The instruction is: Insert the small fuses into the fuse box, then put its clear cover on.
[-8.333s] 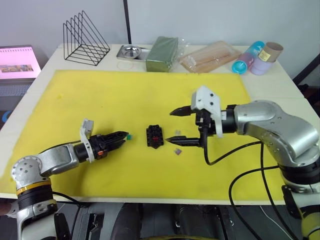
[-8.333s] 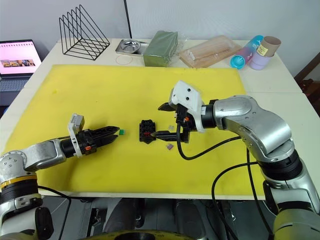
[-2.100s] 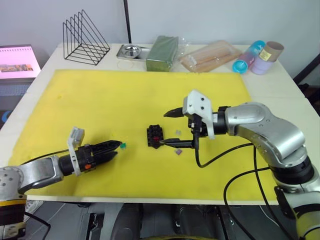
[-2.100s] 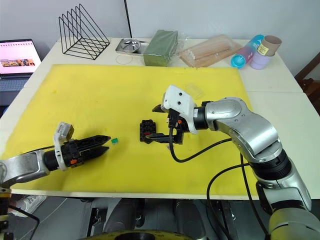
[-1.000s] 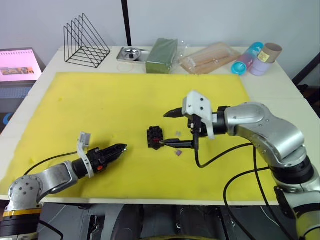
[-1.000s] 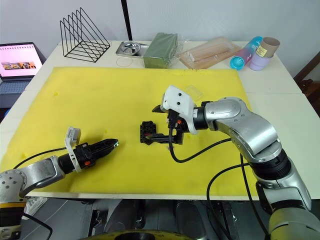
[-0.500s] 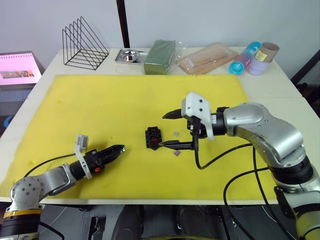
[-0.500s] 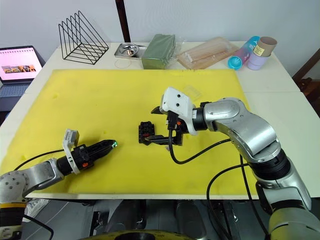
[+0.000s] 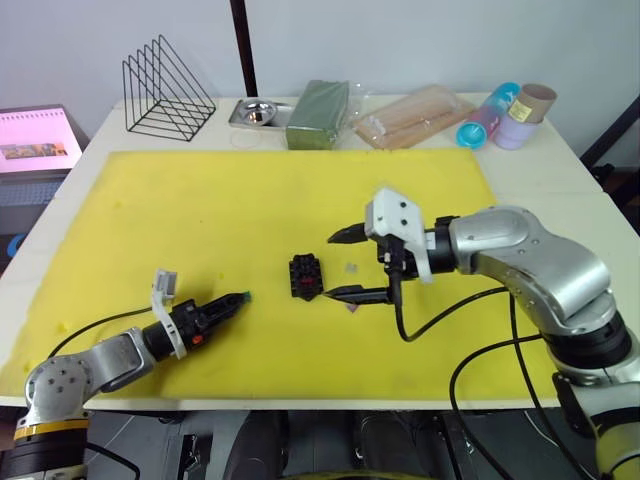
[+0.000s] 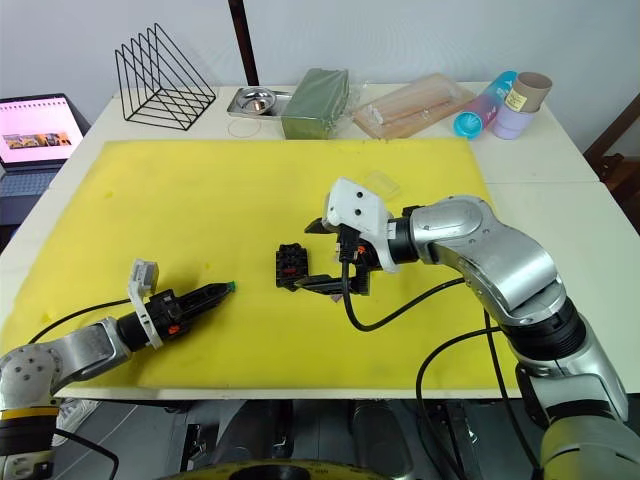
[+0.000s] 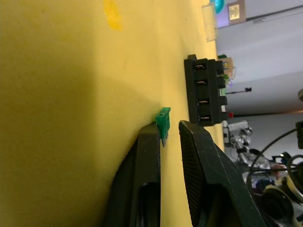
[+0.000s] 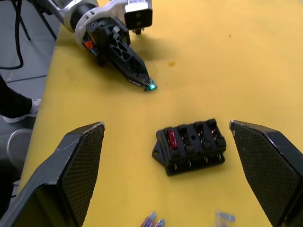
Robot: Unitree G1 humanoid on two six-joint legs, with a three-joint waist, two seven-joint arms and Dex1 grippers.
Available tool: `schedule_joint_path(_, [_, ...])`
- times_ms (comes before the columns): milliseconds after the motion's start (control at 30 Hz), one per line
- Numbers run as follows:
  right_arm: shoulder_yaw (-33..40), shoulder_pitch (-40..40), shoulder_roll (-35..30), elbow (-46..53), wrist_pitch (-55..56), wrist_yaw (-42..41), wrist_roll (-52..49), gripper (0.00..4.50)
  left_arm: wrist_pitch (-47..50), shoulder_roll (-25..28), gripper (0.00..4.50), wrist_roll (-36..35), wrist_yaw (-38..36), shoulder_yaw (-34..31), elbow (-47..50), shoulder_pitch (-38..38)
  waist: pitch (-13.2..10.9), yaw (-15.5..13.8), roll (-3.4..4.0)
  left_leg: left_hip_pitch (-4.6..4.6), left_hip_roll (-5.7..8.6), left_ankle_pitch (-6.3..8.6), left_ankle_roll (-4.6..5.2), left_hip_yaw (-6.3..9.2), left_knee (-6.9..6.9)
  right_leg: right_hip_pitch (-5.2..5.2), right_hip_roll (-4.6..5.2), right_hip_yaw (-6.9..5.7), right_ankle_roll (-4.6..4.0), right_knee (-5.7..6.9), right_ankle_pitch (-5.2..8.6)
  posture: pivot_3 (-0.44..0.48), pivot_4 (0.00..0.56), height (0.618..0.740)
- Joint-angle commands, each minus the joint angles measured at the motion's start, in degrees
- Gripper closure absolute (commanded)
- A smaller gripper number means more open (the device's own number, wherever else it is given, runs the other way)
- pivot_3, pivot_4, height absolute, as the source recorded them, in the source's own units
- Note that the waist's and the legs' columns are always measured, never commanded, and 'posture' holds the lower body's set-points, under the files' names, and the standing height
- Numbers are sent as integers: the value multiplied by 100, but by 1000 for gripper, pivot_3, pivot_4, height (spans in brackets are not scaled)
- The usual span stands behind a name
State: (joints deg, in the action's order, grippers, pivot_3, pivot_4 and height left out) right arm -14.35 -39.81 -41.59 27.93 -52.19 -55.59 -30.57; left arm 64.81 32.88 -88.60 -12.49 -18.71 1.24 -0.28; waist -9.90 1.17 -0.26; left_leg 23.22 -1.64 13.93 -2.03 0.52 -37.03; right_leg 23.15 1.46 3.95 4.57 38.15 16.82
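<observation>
The black fuse box (image 9: 305, 276) lies mid-mat with a red fuse (image 12: 172, 137) seated in one slot. My left gripper (image 9: 236, 299) rests low on the mat to the box's left, a hand's width away. It is nearly shut around the green fuse (image 11: 162, 124), which sticks out at its tips. My right gripper (image 9: 337, 265) hangs open just right of the box, its lower finger (image 9: 350, 293) close to the box's edge. A greyish-purple fuse (image 9: 351, 306) and another small piece (image 9: 352, 266) lie by that gripper. The clear cover (image 10: 380, 184) sits on the mat behind my right wrist.
The yellow mat (image 9: 200, 200) covers most of the table. Along the far edge stand a wire rack (image 9: 168, 75), a metal dish (image 9: 255, 110), a green block (image 9: 318, 100), a clear bag of sticks (image 9: 415, 103) and cups (image 9: 510, 105). A laptop (image 9: 35, 140) sits far left.
Over the last seconds my left gripper drew back toward the near left, lost the green fuse briefly and is closing on it again. The right gripper's lower finger eased slightly away from the box. The camera shifted.
</observation>
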Motion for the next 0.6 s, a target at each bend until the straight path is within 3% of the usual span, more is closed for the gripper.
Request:
schedule_joint_path(33, [101,-91,-50,190,21,-24,-60,0,19,-96,3831,-131,712,-91,55,140,-1,-2,-1,1,0,0,0,0,0,1,1,0,0,-1,0,0,150,740])
schedule_joint_path(100, [102,-86,-55,191,24,-22,-59,0,8,-127,3831,-233,890,-103,130,151,-3,-4,-5,4,0,0,0,0,0,1,1,0,0,-3,0,0,150,740])
schedule_joint_path(200, [96,-97,-51,179,28,-19,-51,0,-19,-142,4346,-558,1269,-71,333,136,-5,-3,-8,7,1,0,0,-1,0,3,3,0,0,-7,0,0,150,740])
schedule_joint_path(433, [89,-89,-45,173,48,-8,-32,0,-173,-116,4346,-1096,1895,38,538,97,-12,-4,-20,11,1,0,0,-1,0,6,5,1,0,-11,0,0,150,740])
schedule_joint_path(600, [88,-75,-42,175,59,2,-21,0,-181,-20,4426,-1266,1823,78,625,82,-16,-4,-27,13,3,0,0,-2,0,7,5,1,0,-15,0,0,150,740])
